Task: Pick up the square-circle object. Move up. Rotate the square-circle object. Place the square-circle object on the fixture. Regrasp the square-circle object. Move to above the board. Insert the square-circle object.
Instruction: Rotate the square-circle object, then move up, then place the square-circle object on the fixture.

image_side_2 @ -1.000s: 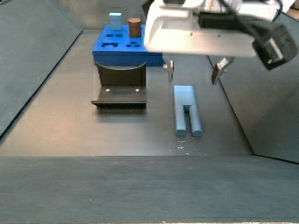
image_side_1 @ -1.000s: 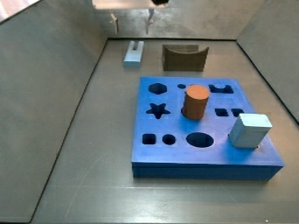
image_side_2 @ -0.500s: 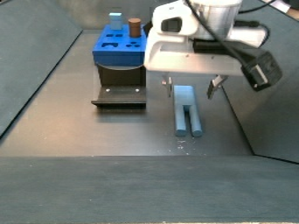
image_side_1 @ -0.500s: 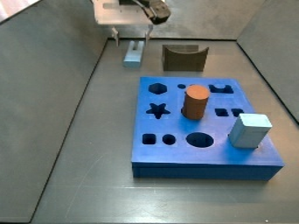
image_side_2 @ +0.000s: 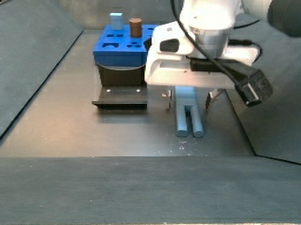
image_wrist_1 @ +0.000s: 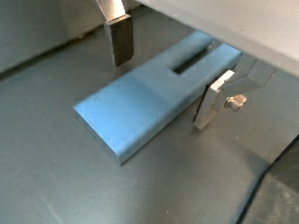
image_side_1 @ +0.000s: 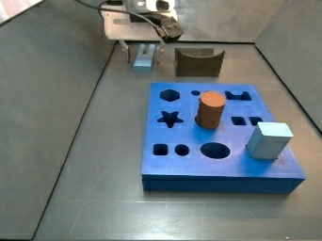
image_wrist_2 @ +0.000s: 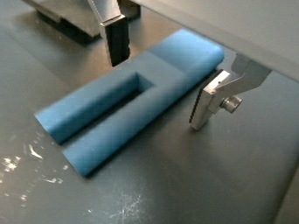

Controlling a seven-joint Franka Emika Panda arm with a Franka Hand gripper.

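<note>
Peg (image_wrist_2: 122, 101) lies flat on the counter (image_side_2: 106, 132) beside the fixture (image_side_2: 120, 95); your claw (image_wrist_2: 158, 74) straddles it, wide open, fingers (image_wrist_1: 121, 39) apart from its sides. Centre them, then close evenly.

Opposite side views; close wrist views

The square-circle object (image_wrist_2: 122, 101) is looking like smooth, matt pale blue plastic. The pincer (image_wrist_2: 163, 83), straddling it low over the worktop (image_wrist_2: 176, 188), is showing flat, brushed silver metal fingers (image_wrist_2: 214, 101) with dark matt pads. The worktop is appearing as dull grey sheet, faintly scuffed and reflecting light softly.
</note>
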